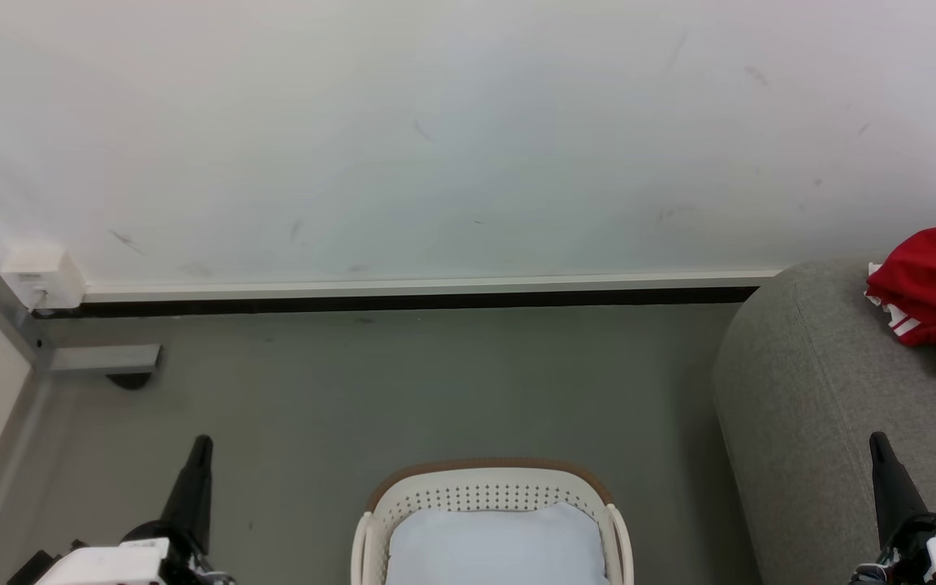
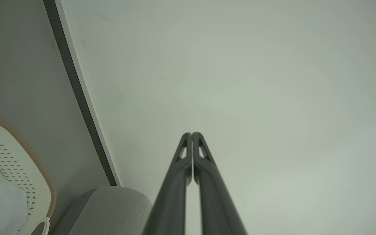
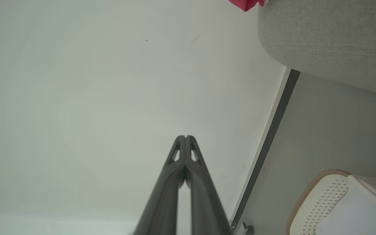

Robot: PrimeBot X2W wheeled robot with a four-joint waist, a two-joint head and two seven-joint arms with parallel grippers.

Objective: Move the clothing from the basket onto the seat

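**Unloading judged done or close to it**

Set against a pale wall point(image 1: 435, 146) and above grey floor point(image 1: 403, 382), idle between moves. On the seat point(image 1: 817, 390), far right: the clothing point(image 1: 931, 284), red with white stripe trim, bunched on top. In the basket point(image 1: 488, 473), bottom centre: a pale flat pad point(image 1: 496, 540) across the visible bottom, with no red fabric in the part shown. Judged, then, as the closing stage.

Left gripper point(image 2: 191, 133) and right gripper point(image 3: 185, 136) both aimed up at the wall, fingers pressed together, clasping nothing.

Next, probably calls for tipping the head down to check the rest of the basket. Should a garment lie there, calls for parting the fingers before reaching in, and for pinching cloth rather than pad.

Hard to settle:
- Near half of the basket cut off by the bottom edge.
- Anything beneath the pad hidden.
- Much of the clothing lost past the right edge, so no telling how many garments.
- No number print to be made out.
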